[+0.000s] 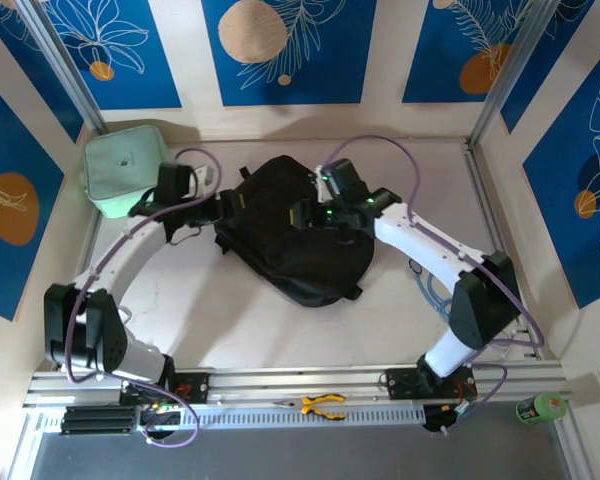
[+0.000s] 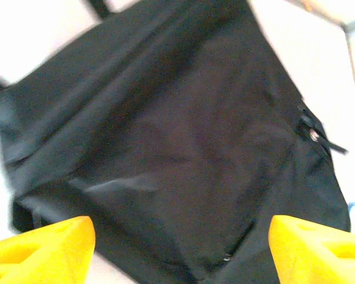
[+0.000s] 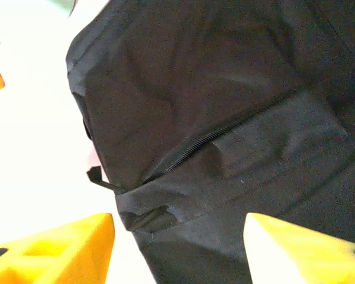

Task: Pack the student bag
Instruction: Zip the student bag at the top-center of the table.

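Student bag (image 1: 295,240) flat on the surface (image 1: 230,320), roughly in the middle between both arms. Left end effector (image 2: 180,251) and right end effector (image 3: 180,248) both spread apart over the black fabric, clamping nothing. Looks like early days tbh: mint-green case (image 1: 125,170) sitting outside, far left. Top cam gives that case and the layout; right wrist cam adds a zipper (image 3: 225,133) up close, seemingly shut.

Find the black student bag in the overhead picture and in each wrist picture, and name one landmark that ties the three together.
Top external: the student bag lies mid-table, tilted.
Left wrist: the bag spreads across the middle, with a zip pull near its right edge.
Right wrist: the bag covers the centre and right, with a zip running diagonally.
Shared landmark: the pale table bordering the bag, at upper left and at left.
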